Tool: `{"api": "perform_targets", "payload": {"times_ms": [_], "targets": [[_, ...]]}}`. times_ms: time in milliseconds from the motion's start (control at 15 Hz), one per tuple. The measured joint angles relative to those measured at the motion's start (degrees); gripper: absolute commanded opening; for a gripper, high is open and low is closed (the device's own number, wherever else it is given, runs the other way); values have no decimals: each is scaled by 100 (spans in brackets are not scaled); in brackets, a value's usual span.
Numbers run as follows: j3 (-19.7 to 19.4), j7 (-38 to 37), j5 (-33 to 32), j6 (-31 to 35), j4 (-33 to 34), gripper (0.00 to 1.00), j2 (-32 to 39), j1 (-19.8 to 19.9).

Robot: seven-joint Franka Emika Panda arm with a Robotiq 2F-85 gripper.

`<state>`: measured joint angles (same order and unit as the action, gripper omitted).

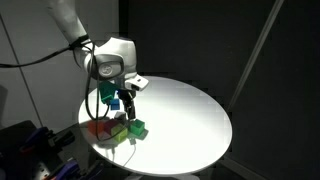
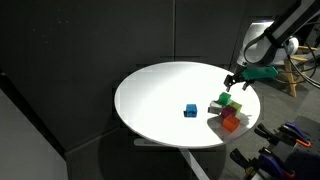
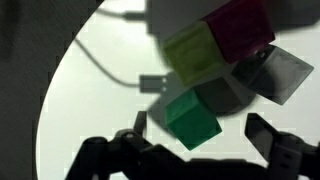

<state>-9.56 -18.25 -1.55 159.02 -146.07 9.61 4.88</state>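
One green block (image 3: pixel 190 118) sat near the edge of the round white table (image 1: pixel 190 110), just beside a yellow block (image 3: pixel 190 50) and a red block (image 3: pixel 240 28). The gripper (image 3: pixel 198 125) hung over it, jaws spread wide, holding nothing. To my eye, a clean grasp meant straddling it squarely, clear of the yellow block. I could read no lettering anywhere.
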Motion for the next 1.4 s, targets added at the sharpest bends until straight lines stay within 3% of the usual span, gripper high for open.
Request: {"api": "perform_targets", "payload": {"times_ms": [1400], "targets": [[-154, -42, 10, 31, 108, 100, 419, 1]]}}
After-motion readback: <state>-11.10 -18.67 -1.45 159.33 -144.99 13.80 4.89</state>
